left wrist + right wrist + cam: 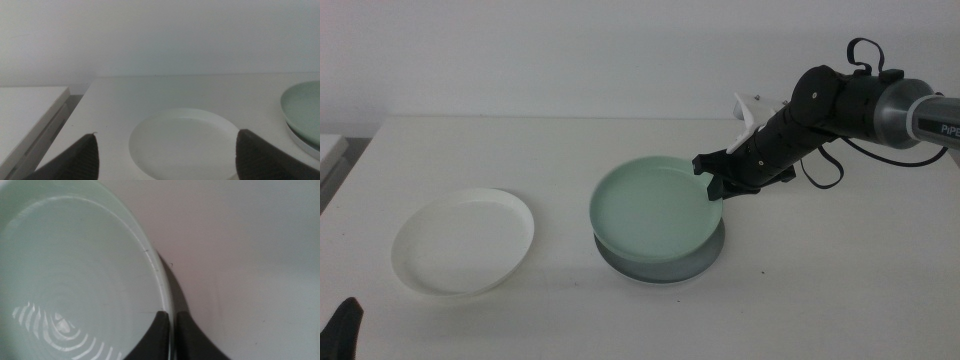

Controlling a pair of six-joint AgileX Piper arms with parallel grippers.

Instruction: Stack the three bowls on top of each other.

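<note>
Two of three are nearly stacked: the right claw [716, 184] is pinched on the rim of the pale mint green shallow bowl [655, 210], sitting tilted on the grey bowl [658, 267]. Let go off-centre and it could slide onto the counter [820, 290]. White round bowl [465, 240] sits apart; left claw [165, 157] waits spread open.

The mint green bowl [75, 280] looks smooth and glossy, catching striped reflections inside. The white bowl [465, 240] seems a duller, satin plastic. The table [800, 300] is matt white; the right gripper [173, 325] is matt dark plastic.
</note>
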